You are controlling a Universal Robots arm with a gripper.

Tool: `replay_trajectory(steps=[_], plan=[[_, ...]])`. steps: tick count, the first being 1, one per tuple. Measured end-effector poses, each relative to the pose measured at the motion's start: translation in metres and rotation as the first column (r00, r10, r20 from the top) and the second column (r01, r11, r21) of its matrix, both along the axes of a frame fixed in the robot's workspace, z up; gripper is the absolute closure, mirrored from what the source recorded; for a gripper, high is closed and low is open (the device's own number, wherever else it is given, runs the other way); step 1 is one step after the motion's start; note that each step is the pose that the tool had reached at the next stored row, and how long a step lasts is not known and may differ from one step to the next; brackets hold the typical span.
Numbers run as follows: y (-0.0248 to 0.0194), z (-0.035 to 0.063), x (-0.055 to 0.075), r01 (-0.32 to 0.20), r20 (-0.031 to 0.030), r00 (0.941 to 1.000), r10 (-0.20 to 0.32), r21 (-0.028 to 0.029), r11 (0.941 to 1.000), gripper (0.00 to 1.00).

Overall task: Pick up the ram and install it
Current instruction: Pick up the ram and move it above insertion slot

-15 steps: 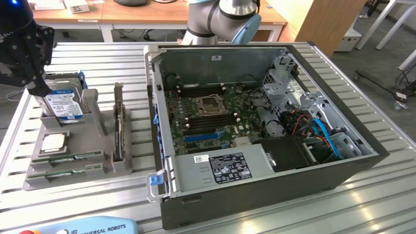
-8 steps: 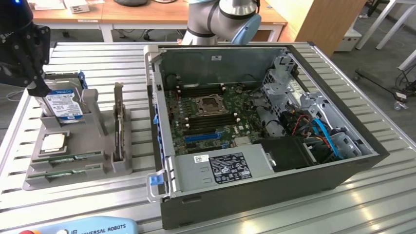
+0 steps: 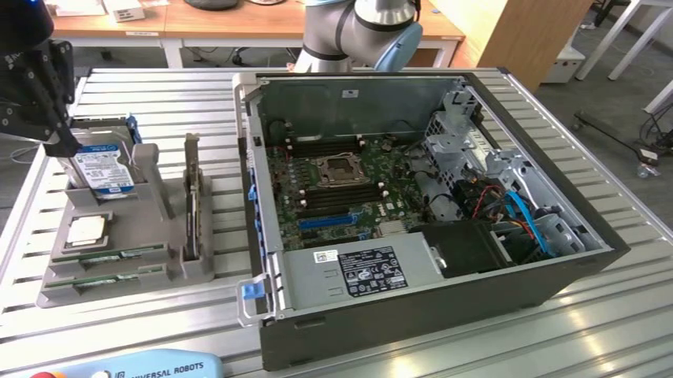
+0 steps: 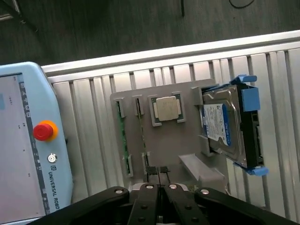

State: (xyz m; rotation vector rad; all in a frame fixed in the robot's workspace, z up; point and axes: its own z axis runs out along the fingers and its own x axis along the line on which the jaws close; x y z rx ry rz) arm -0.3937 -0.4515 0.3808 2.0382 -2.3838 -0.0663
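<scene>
Tool point(image 4: 159, 176) is pinched closed on nothing, hanging above the grey tray point(image 4: 164, 145) on the bench point(image 4: 89, 122). The ram point(image 4: 123, 136) sits slotted in that tray: not yet picked, nothing installed in the open computer case point(image 3: 442, 311).

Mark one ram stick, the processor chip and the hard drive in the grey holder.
ram stick point(image 4: 123, 136), wrist view, middle of its green edge.
processor chip point(image 4: 167, 108), wrist view, centre of its silver lid.
hard drive point(image 3: 102, 168), exterior view, on its blue-and-white label.
</scene>
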Motion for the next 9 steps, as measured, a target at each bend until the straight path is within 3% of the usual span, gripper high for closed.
replay_trajectory(steps=[4,9], plan=[[0.0,-0.0002,0.0,-0.074,0.0,0.9973,0.074,0.0,0.9973,0.9],[0.0,-0.0004,0.0,-0.163,0.0,0.9867,0.163,0.0,0.9867,0.9]])
